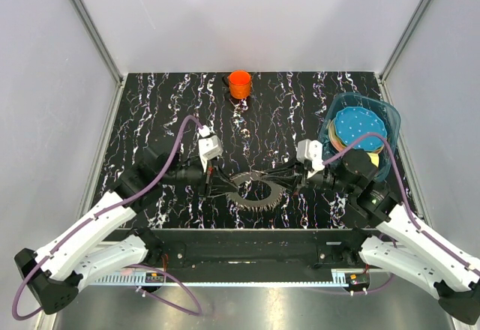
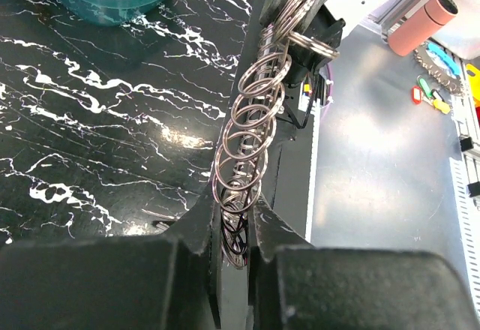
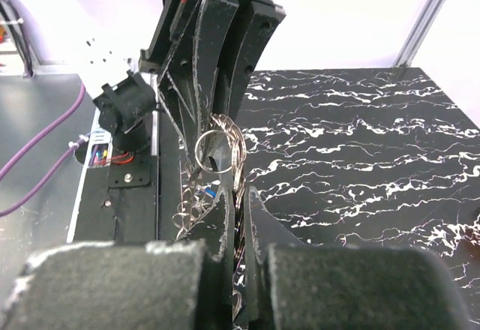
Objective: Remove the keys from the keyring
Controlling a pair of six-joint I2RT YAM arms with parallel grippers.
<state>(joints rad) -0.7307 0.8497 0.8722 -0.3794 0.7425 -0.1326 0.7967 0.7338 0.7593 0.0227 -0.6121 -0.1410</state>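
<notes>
The keys [image 1: 257,198] lie fanned in a grey toothed wheel near the table's front edge, between my two grippers. The keyring [image 1: 260,185] forms its open centre. My left gripper [image 1: 225,184] is shut on the ring bundle from the left. In the left wrist view [image 2: 236,204] a row of thin metal rings [image 2: 244,146] stretches from its jaws up to the other gripper. My right gripper [image 1: 289,181] is shut on the same bundle from the right, and its wrist view [image 3: 241,195] shows rings [image 3: 217,146] pinched between its fingers, with more thin rings hanging left.
An orange cup [image 1: 240,84] stands at the back centre. A teal bin [image 1: 391,117] at the right holds a blue dotted disc [image 1: 358,127] and other pieces. The bin [image 2: 112,0] also shows in the left wrist view. The table's front edge lies just below the keys.
</notes>
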